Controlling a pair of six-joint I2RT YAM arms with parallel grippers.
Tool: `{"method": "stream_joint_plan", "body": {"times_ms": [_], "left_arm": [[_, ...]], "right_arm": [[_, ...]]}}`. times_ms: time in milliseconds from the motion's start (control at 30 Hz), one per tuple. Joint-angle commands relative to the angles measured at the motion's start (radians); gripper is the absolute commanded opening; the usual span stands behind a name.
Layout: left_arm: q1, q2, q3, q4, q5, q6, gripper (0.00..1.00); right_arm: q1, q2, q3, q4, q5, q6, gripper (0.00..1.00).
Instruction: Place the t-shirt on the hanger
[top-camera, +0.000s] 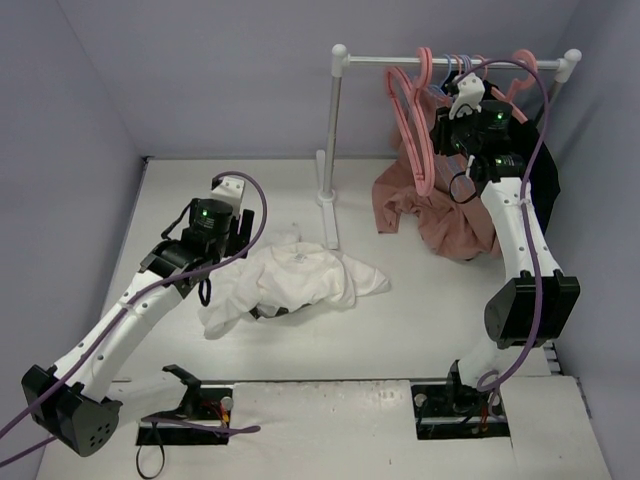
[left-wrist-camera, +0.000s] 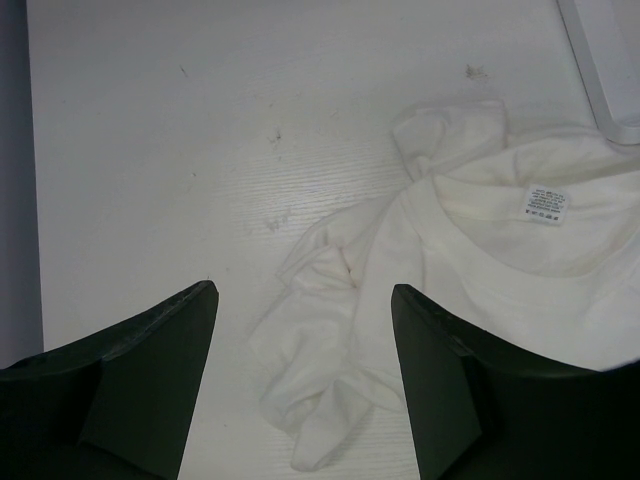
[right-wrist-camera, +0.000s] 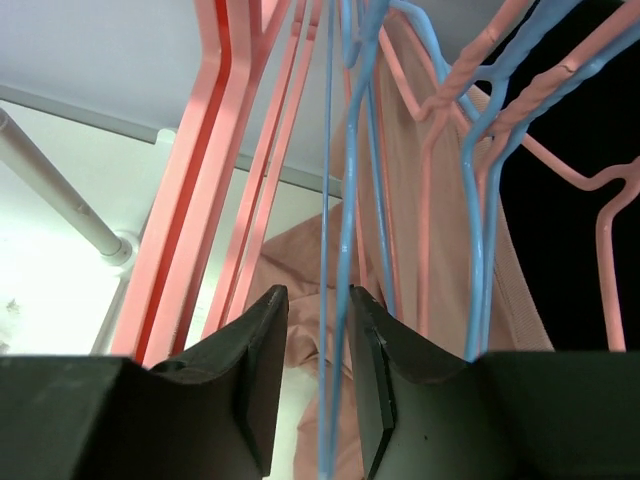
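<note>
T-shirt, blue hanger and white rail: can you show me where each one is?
t-shirt (top-camera: 300, 278): top view, middle of the crumpled white heap.
hanger (right-wrist-camera: 327, 180): right wrist view, on its thin blue wire running down the middle.
rail (top-camera: 333, 140): top view, on its upright white post.

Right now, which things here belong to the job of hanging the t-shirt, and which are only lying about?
Belong to the job: white t-shirt; light-blue hanger, between the right fingers.
Only lying about: pink hangers; dusty-pink top; black garment; clothes rail.
</note>
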Motion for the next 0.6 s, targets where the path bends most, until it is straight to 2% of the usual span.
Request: {"method": "stream_joint_plan", "body": {"times_ms": [0,67,267,400,567], "left_arm": [[0.008,-0.002,0.006,0.035,0.005,0.011,0.66],[0.008,0.002,0.008,0.034,0.011,0.011,0.66],[0.008,0.006,0.008,0.033,0.010,0.011,0.66],[0.008,0.007,0.008,0.032,0.013,0.011,0.66],[0.008,0.014,0.009,0.031,0.017,0.011,0.66]], "right_arm": [[-0.007,-0.003,0.043,0.069,-0.033,-0.002,0.28],[-0.008,0.005,0.058,0.069,-0.021,0.001,0.35],[-0.007,0.037,0.090,0.069,-0.022,0.011,0.33],[-0.007,0.050,0.106,0.069,-0.032,0.018,0.23],[-0.002,0.027,0.133,0.069,-0.021,0.004,0.01]]}}
